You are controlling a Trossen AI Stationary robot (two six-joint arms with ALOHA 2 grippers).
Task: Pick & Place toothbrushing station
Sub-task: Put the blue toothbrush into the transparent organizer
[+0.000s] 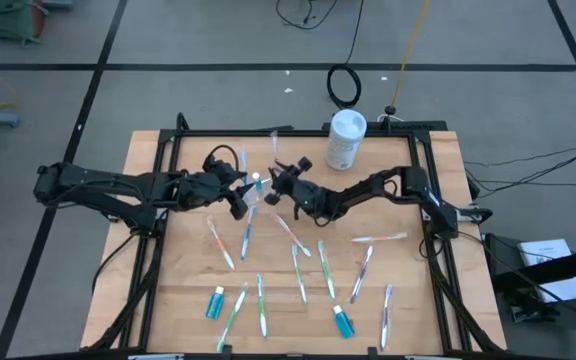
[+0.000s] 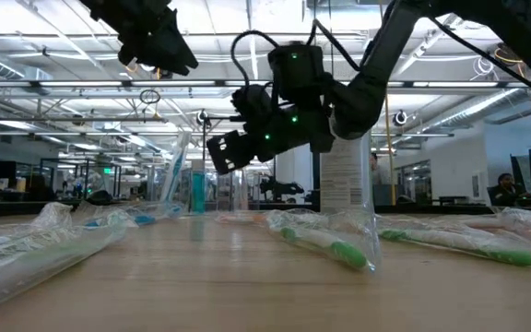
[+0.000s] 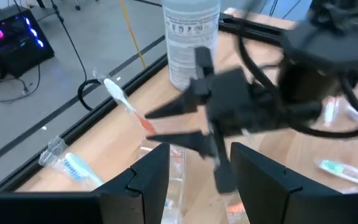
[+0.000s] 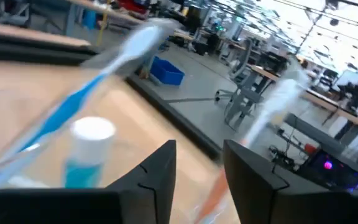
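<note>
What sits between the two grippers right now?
In the high view the clear cup, holding a blue tube and toothbrushes, sits between the left gripper and the right gripper. The left wrist view shows the right gripper open beside it.

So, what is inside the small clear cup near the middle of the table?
The clear cup holds a blue tube with a white cap and a blue toothbrush, standing up. Both grippers, left and right, flank it, leaving its lower part in view.
</note>
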